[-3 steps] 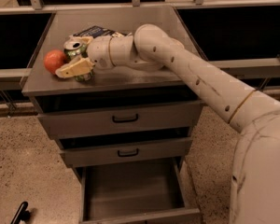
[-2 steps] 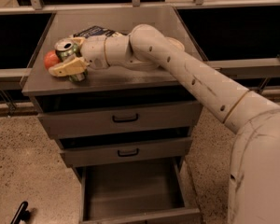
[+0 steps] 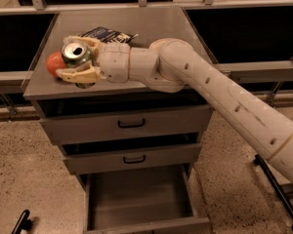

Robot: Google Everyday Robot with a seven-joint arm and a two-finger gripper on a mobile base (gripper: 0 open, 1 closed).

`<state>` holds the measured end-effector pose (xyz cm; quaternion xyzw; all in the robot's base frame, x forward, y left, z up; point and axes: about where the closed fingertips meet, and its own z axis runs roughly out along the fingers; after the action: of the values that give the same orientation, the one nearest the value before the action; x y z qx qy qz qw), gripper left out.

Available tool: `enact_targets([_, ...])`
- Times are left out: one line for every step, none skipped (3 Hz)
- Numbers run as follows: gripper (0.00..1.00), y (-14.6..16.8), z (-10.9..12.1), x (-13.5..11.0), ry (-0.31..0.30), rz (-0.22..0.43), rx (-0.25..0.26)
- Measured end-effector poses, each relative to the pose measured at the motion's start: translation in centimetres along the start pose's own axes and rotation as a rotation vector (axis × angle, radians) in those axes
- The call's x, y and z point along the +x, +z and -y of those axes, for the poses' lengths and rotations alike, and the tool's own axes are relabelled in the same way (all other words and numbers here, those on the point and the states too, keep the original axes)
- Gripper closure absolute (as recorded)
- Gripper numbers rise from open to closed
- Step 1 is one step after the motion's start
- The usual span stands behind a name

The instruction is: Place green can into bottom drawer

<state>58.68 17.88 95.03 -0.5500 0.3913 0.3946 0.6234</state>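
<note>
Cream rounded arm point(image 3: 224, 101), dark screw dots, yellowish-fingered tool point(image 3: 71, 57) at left of cabinet top point(image 3: 151, 26)

A grey metal cabinet point(image 3: 176, 123) stands in warm, dim light on a speckled, stone-like floor point(image 3: 29, 169) that spreads to both sides of it and in front. Behind the cabinet, pale metal rails point(image 3: 259, 69) run left and right, framing dark panels point(image 3: 244, 33), with upright posts along the top edge. The gripper point(image 3: 68, 58), clasped around the green can point(image 3: 77, 52), is over the front-left part of the cabinet's top.
</note>
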Motion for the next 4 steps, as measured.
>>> enact_targets([1.00,-2.5,-4.8,-2.4,-0.044,-0.007,-0.063])
enact_targets([1.00,-3.6,-11.0,-1.1,0.027,-0.040,-0.205])
enact_targets([1.00,-5.1,-17.6,2.3,0.136,-0.059,-0.386])
enact_targets([1.00,-5.1,-17.6,2.3,0.136,-0.059,-0.386])
